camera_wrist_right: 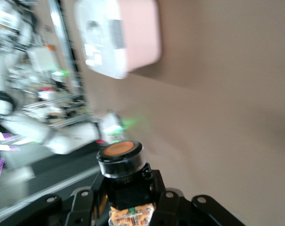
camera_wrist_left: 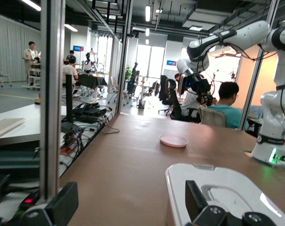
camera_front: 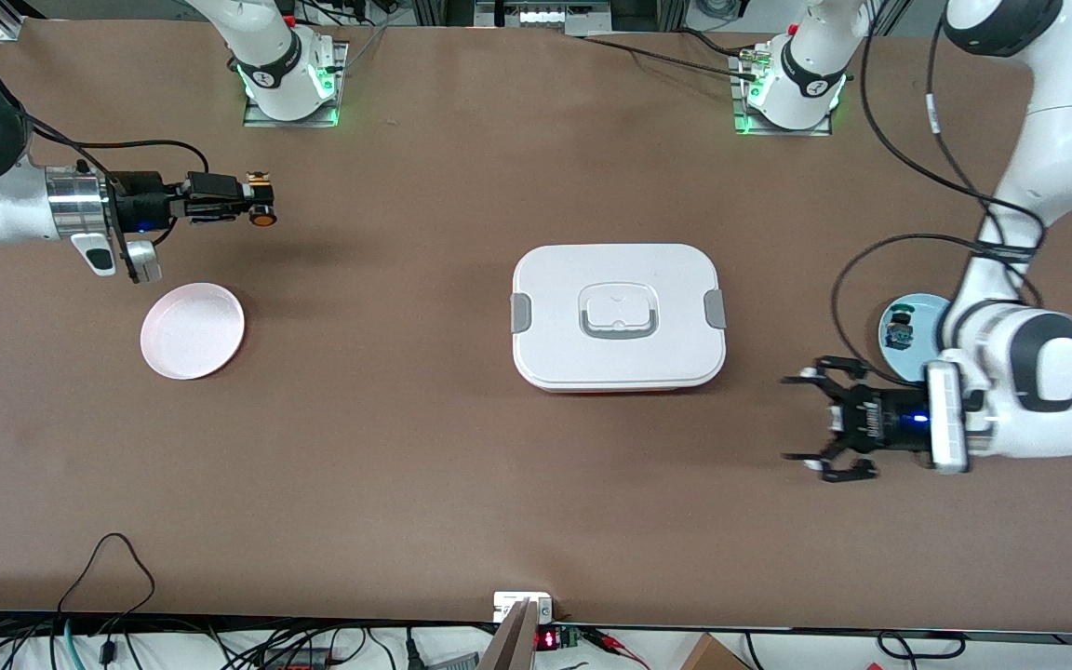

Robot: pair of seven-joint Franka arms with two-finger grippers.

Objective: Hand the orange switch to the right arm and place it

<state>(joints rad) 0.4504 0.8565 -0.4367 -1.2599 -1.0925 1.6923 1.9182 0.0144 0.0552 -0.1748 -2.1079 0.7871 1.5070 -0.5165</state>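
A: Front view: which step is in hand?
B: The handover looks done; the orange switch [camera_front: 261,208] is gripped by the right gripper [camera_front: 252,200] above the worktop [camera_front: 424,465], near the pink plate [camera_front: 192,330]. The left gripper [camera_front: 815,423] is spread empty, drawing back.

A: Left wrist view?
B: The right gripper is seen aloft above the plate.

A: Right wrist view?
B: The switch's long axis is seen along the fingers [camera_wrist_right: 168,197], cap outward. Lowering onto the plate is judged next.

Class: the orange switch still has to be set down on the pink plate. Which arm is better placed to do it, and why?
Right. Its pincer is shut on the orange switch, up in the air close by the pink plate. The left pincer is open, holds nothing and is drawing back at the left arm's end of the table.
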